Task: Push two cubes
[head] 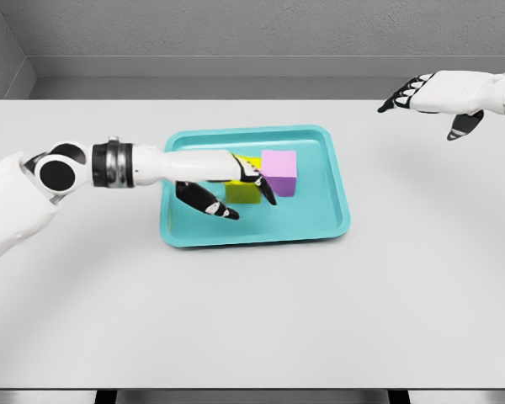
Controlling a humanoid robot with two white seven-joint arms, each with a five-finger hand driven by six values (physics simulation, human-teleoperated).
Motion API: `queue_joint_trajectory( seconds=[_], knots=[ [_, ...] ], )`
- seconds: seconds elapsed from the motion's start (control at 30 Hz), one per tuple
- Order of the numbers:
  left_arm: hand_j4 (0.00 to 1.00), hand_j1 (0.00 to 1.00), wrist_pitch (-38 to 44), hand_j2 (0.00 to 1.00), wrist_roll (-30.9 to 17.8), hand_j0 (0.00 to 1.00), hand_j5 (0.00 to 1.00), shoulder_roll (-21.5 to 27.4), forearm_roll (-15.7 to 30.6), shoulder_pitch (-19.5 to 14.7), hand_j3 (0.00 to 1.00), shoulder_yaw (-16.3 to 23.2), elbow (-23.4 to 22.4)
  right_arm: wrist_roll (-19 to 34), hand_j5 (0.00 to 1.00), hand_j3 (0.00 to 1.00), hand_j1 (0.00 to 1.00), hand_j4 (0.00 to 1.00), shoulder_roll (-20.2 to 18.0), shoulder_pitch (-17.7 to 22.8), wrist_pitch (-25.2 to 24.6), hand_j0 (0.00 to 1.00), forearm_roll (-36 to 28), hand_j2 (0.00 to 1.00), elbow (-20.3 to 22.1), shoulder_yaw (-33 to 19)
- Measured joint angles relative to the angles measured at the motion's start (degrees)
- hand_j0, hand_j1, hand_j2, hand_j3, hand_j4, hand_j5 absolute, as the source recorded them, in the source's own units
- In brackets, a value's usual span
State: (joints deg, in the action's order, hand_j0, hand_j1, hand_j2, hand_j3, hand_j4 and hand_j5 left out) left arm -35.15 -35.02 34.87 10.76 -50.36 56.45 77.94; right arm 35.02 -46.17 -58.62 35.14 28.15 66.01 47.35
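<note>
Bench (252,320): pale grey surface filling most of the head view, its front edge nearest the camera; bare in the foreground.
Left arm: white, comes in from the lower left, with a black joint and a silver-and-black wrist band, and reaches rightwards over the tray's left rim.
Left hand (223,181): lies over the tray's left half, palm turned towards the cubes, grasping nothing.
Left fingers (209,200): black-tipped, loosely spread; some point down and to the right towards the tray floor, while one stretches across the front of the yellow cube as far as the pink cube's lower left corner.
Tray (172,229): teal, shallow, with rounded corners; sits on the bench a little left of centre.
Yellow cube (242,194): inside the tray near its middle, largely hidden behind the left hand; contact with the hand looks likely but cannot be confirmed.
Pink cube (279,172): inside the tray, just right of the yellow cube and a little farther back; the two appear to touch side by side.
Right arm: white, enters from the upper right edge.
Right hand (425,97): held above the far right part of the bench, well apart from the tray, holding nothing.
Right fingers (397,98): relaxed and spread, pointing left, thumb hanging down.
</note>
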Motion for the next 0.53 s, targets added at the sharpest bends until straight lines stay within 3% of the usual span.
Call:
queue_joint_trajectory(
  seconds=[0.1, 0.2, 0.33, 0.53],
  knots=[
    [1.0, 1.0, -0.02, 1.0, 0.0, 1.0, 1.0, 6.09, 1.97, 0.0, 1.0, -4.28, 1.92, 0.0, 1.0, 1.0, 1.0, 1.0, -0.06, 0.0, 0.0, 1.0, 0.0, 1.0, 0.09, 0.0],
    [1.0, 1.0, -0.01, 1.0, -0.01, 1.0, 1.0, 10.19, 2.56, 0.61, 1.0, -11.74, -1.98, 0.0, 1.0, 1.0, 1.0, 1.0, -0.13, 0.0, 0.0, 1.0, 0.0, 1.0, 0.14, 0.0],
    [1.0, 1.0, 0.0, 1.0, 0.0, 1.0, 1.0, 9.02, 1.29, 3.87, 1.0, -16.46, -11.34, 0.0, 1.0, 1.0, 1.0, 1.0, -0.17, 0.0, 0.0, 1.0, -0.01, 1.0, 0.17, 0.0],
    [1.0, 1.0, 0.0, 1.0, 0.0, 1.0, 1.0, 6.84, -0.73, 4.04, 1.0, -17.81, -17.57, 0.0, 1.0, 1.0, 1.0, 1.0, -0.38, 0.0, 0.0, 1.0, -0.01, 1.0, 0.18, 0.0]
  ],
)
